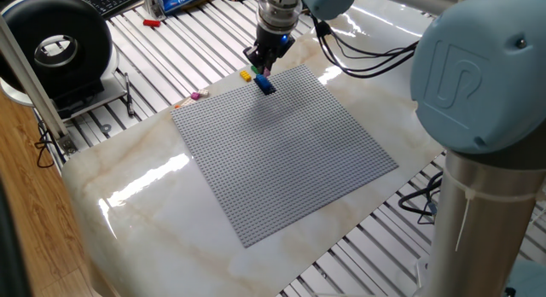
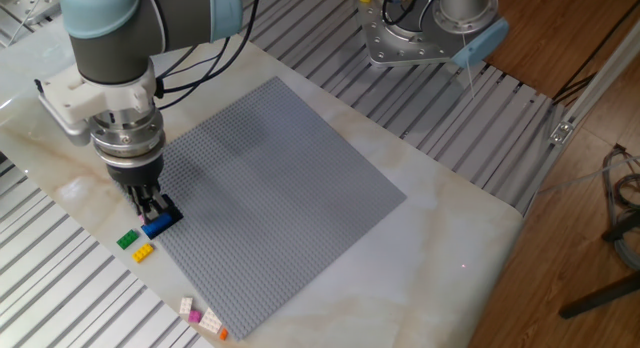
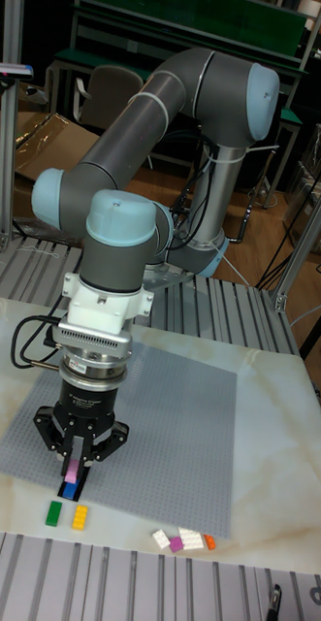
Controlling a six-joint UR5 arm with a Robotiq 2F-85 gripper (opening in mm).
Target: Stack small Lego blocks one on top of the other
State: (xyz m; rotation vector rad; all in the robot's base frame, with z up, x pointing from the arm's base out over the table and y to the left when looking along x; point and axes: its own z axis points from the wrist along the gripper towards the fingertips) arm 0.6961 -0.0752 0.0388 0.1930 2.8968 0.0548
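Note:
My gripper [image 3: 72, 473] points straight down at the near edge of the grey baseplate [image 2: 280, 178] and is shut on a small pink brick [image 3: 71, 470]. It hangs just above a blue brick [image 2: 157, 225] that sits on the plate's edge, also seen as the blue brick [image 1: 266, 85] in one fixed view. A green brick [image 3: 53, 512] and a yellow brick [image 3: 80, 517] lie on the marble just off the plate. Further along the edge lies a loose cluster of white, pink and orange bricks [image 3: 182, 539]. From the side, the gripper [image 2: 150, 203] stands a little above and behind the blue brick.
The marble tabletop [image 1: 128, 186] surrounds the baseplate, with slatted metal rails [image 2: 60, 288] beyond its edges. A black round device [image 1: 55, 49] stands at the far left. The arm's base and cables [image 2: 420, 33] are behind the plate.

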